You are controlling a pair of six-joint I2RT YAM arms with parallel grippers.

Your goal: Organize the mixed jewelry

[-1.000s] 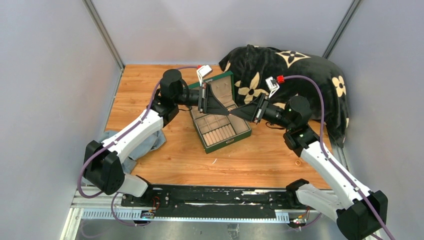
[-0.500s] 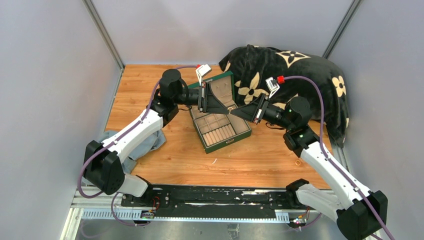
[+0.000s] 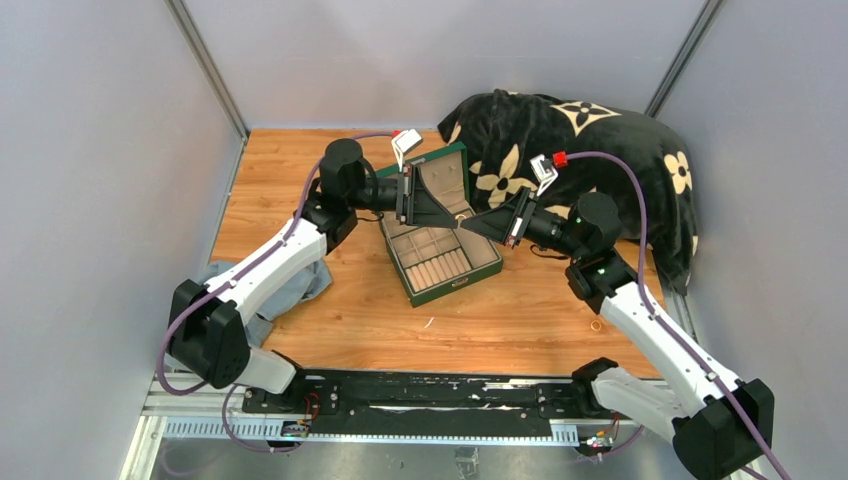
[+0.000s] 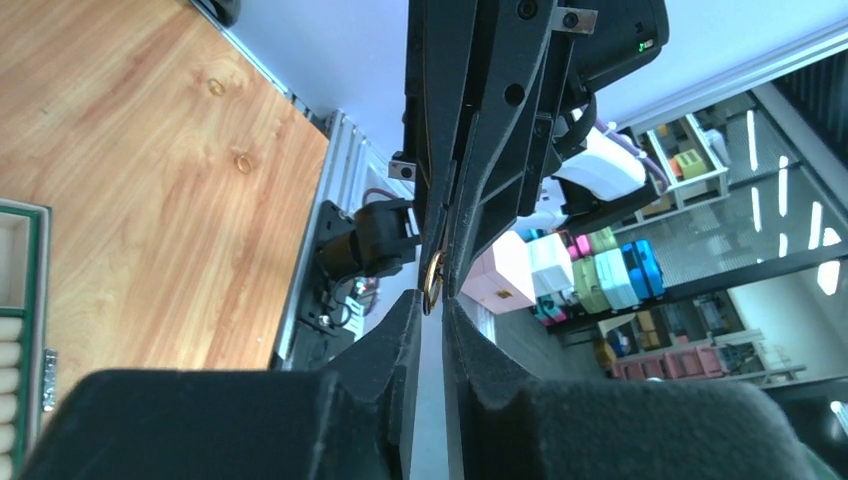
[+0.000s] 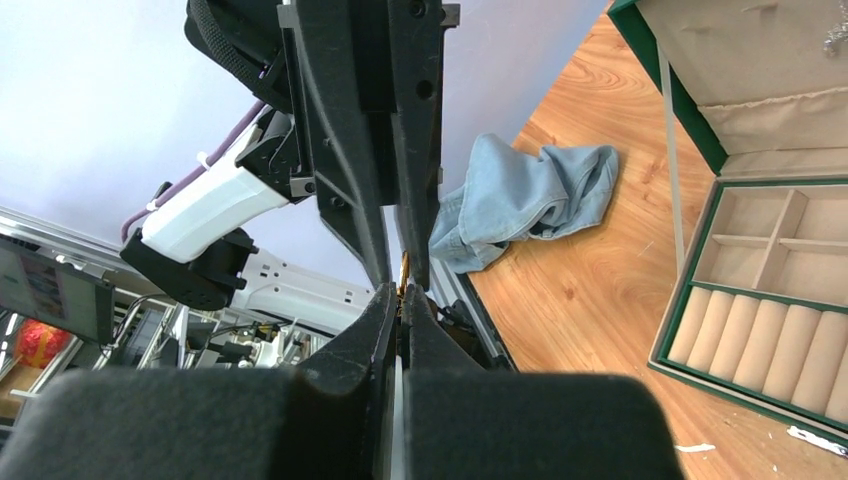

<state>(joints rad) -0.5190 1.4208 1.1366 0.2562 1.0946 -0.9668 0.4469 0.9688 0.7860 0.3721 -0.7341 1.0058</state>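
Top external view: above the green box (image 3: 441, 292), the left gripper (image 3: 458, 212), jaws a hair apart, meets the right gripper (image 3: 476, 220) tip to tip. The gold ring (image 4: 432, 283) sits between them, right clamped on it, left's hold unclear. I'd back left straight toward nine o'clock. The raised lid (image 3: 447, 180) at twelve stands close behind both.

Grey walls (image 3: 100, 150) close in on three sides, with metal posts (image 3: 205, 65) running up the back corners. Down below there's a wooden table (image 3: 280, 170), warm grain, evenly lit. A black flowered blanket (image 3: 600, 130) is heaped at the far right. A blue cloth (image 5: 530, 195) is crumpled at the near-left edge. A silver rail (image 3: 380, 432) runs along the front. From the left wrist, a room shows beyond the table: shelves (image 4: 690, 160), coloured boxes (image 4: 600, 275) and bright light strips (image 4: 752, 125) overhead.
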